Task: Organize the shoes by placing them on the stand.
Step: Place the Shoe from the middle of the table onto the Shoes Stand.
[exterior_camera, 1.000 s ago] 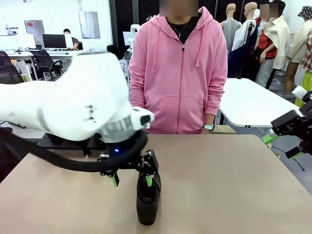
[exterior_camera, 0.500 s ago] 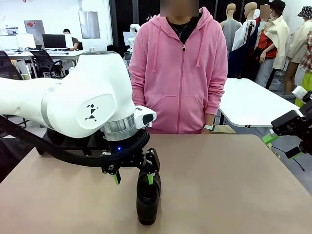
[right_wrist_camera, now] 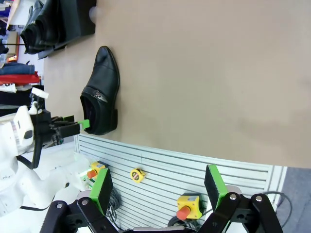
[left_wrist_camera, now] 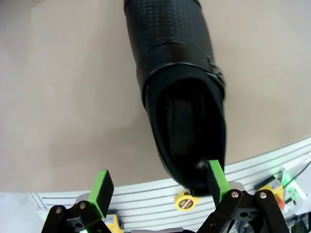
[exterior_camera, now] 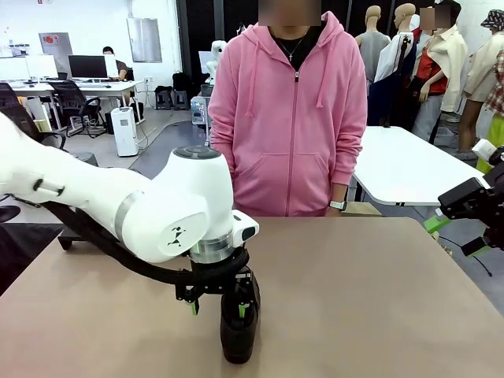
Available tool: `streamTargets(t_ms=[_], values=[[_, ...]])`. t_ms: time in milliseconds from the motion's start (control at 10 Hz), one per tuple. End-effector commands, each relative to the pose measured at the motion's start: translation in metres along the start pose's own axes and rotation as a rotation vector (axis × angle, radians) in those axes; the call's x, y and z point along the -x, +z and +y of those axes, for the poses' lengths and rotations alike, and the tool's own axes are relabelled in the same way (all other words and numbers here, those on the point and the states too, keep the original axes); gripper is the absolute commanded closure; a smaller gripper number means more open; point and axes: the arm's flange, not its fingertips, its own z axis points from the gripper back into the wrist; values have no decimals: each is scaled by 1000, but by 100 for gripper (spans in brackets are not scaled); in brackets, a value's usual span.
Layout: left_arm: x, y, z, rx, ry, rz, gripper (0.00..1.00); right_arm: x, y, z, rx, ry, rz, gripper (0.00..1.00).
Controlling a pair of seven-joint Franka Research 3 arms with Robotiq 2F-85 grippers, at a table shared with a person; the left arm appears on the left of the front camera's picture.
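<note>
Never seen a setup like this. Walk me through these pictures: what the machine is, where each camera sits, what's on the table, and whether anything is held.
Two white robot arms share a brown table with a person in a pink hoodie. The front view looks across the table. The other two come from cameras on the wrists. The left gripper is open, one green pad by the heel of a black shoe; nothing is gripped. The right gripper waits open at the table's edge. The stand bearing other shoes appears in the right wrist view.

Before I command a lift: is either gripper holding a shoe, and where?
Nothing held. The left gripper is open, one pad at the shoe's heel; the right gripper is open.
</note>
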Motion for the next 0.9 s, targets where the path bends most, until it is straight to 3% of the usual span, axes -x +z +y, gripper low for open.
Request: streamTargets(t_ms=[0, 400, 500, 600, 800], values=[[-14, -14, -8, -31, 65, -17, 0, -2, 2, -1, -30, 21, 0, 0], [-19, -25, 0, -9, 123, -35, 0, -2, 2, -1, -30, 21, 0, 0], [-20, -26, -2, -26, 120, -36, 60, -2, 2, -1, -30, 21, 0, 0], [-20, -27, -2, -20, 125, -39, 100, -2, 2, -1, -30, 21, 0, 0], [-20, -28, -3, -23, 134, -49, 100, -2, 2, -1, -30, 21, 0, 0]])
